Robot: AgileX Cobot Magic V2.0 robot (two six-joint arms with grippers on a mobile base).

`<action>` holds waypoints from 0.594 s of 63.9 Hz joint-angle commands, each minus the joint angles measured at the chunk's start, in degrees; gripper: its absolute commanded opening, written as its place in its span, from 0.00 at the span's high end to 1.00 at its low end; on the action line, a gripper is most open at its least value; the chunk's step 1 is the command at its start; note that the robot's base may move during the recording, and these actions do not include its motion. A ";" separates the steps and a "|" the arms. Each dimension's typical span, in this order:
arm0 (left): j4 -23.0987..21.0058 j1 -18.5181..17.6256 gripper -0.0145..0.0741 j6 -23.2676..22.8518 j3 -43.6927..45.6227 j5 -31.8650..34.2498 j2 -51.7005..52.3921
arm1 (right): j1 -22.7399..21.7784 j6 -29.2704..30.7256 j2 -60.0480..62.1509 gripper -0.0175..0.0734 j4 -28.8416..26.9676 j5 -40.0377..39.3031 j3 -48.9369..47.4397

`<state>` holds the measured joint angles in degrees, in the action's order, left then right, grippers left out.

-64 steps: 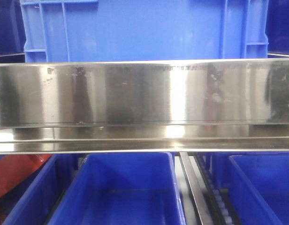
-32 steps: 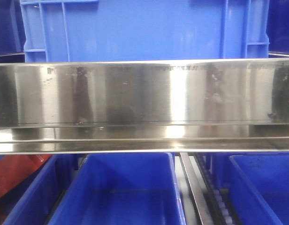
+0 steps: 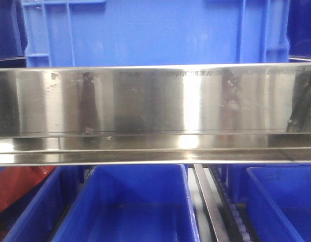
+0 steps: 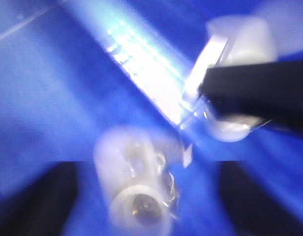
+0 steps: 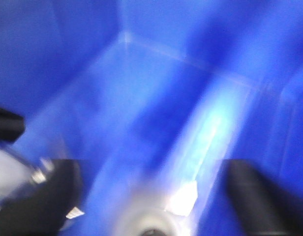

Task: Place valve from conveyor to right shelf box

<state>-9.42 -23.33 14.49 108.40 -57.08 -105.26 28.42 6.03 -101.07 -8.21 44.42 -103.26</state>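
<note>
Blur smears both wrist views. Left claw [image 4: 146, 169] hangs inside a blue box [image 4: 43, 98], its dark fingers [image 4: 38, 196] standing wide apart either side of the pale valve [image 4: 134, 182]; whether they grip it cannot be told. Right claw [image 5: 151, 167], also among blue box walls, flanks a like pale piece [image 5: 151, 223], hold equally unclear.

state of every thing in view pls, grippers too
upper blue crate: upright on steel shelf
middle lower bin: open, nothing visible inside
left gripper: blurred, grip unclear
valve: between left gripper's fingers, blurred
right gripper: above blue box floor, grip unclear
</note>
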 commanded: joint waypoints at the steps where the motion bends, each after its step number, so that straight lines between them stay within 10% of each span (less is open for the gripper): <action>1: -0.33 -0.35 0.17 -0.04 1.03 0.62 0.68 | 0.08 0.11 0.93 0.18 0.23 0.73 -1.26; 21: -0.33 -0.35 0.16 -0.04 6.07 -2.08 4.98 | 0.08 0.11 5.83 0.29 0.23 5.22 -5.88; 29: -0.22 -0.24 0.23 -0.04 6.71 -1.95 8.96 | -0.05 0.11 10.45 0.57 0.23 4.81 -5.92; 38: -0.08 1.47 0.57 -0.30 6.71 -3.49 14.29 | -0.42 0.11 16.51 0.97 0.52 4.76 -4.85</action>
<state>-9.42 -22.88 14.49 114.62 -59.59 -93.92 28.42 6.03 -88.22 -8.21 49.89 -108.50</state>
